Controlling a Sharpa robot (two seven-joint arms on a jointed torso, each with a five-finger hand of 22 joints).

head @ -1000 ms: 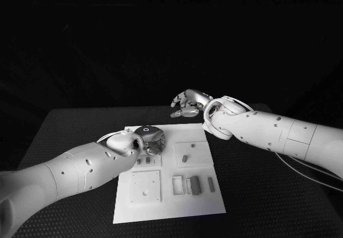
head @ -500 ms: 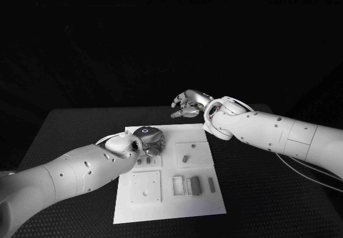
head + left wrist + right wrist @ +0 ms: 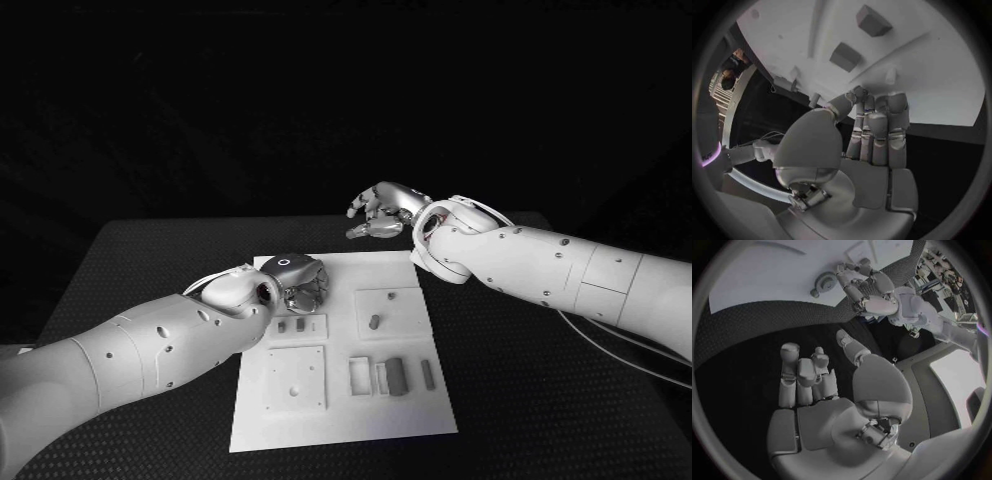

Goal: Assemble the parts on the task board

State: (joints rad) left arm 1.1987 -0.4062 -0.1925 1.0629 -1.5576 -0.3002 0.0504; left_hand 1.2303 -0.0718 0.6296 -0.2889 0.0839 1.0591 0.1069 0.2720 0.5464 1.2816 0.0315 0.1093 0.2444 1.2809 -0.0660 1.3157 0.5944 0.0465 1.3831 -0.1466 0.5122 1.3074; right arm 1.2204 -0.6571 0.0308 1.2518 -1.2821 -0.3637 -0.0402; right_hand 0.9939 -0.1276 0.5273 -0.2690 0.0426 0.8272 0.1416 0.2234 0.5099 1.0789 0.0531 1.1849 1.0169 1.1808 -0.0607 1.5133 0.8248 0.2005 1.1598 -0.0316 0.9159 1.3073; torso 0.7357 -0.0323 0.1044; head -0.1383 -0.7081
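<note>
Two hands are over our table, and only one is near the work. We see the task board [image 3: 339, 395] lying as a long white plate down the middle of the black table [image 3: 144, 260], its long axis running away from us. Our left hand [image 3: 293, 283] hangs over the board's far left part, fingers held together and pointing down at the plate; in the left wrist view those fingers [image 3: 878, 131] are straight and side by side, with the thumb brought in to them, so we read that hand as holding something and nearly closed. Our right hand [image 3: 378, 211] is raised beyond the board's far edge, well apart from every part, fingers loosely curled, palm bare; it grips nothing, and we cannot tell whether to call it open or closed.

So the left hand is clearly the nearer one. The small parts [image 3: 291, 325] by the far left pocket lie just nearer us than its fingertips, almost beneath them. Towards the right sits a raised square block [image 3: 389, 308] with a short peg [image 3: 374, 321] lying on it. Nearer us again lie a flat square plate with holes [image 3: 296, 377] and a row of narrow grey bars [image 3: 392, 374], each with its long axis along the board's length.

We judge the next move to be a short shift to the left by the left hand.
</note>
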